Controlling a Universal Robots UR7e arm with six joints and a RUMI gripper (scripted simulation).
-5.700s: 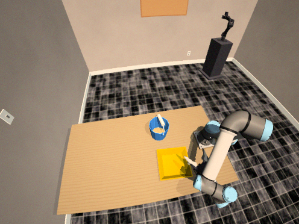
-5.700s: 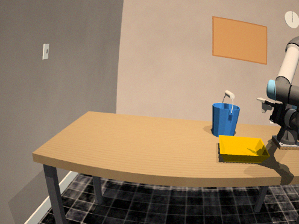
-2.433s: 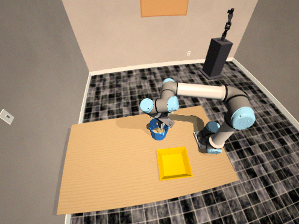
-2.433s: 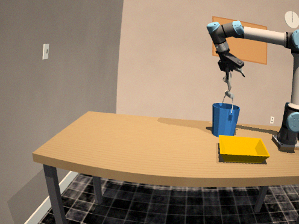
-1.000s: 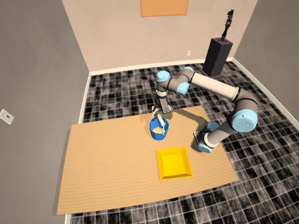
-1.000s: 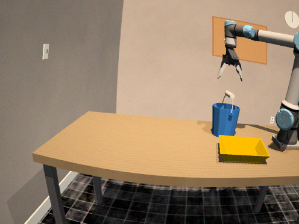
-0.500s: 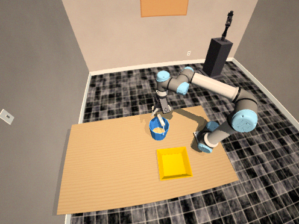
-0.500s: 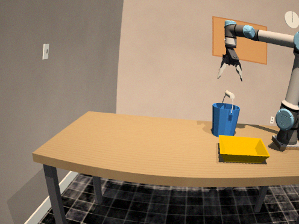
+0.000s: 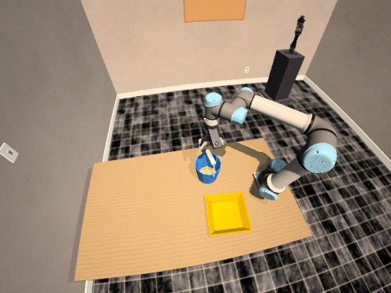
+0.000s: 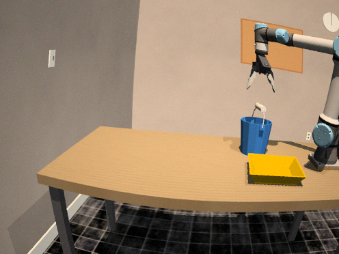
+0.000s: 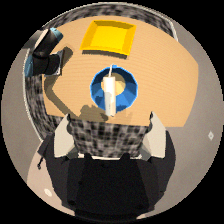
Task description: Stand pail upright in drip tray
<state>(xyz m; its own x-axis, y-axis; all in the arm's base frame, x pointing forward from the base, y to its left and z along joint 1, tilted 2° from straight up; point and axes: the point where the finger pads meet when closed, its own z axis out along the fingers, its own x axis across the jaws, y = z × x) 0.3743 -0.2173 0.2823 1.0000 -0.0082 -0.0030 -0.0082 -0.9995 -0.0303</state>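
Gripper [image 10: 260, 82] hangs spread wide, holding nothing, above the pail [image 10: 255, 136]. Pail stands upright on the table [image 10: 154, 160], outside the drip tray [image 9: 228, 213] (tray at pail's 5 o'clock, top view). Exterior view alone shows the vertical gap above the raised handle [image 10: 260, 106].

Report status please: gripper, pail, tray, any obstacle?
Gripper open, empty, high above pail handle. Blue pail upright on table, not in yellow drip tray. Nothing between pail and tray.
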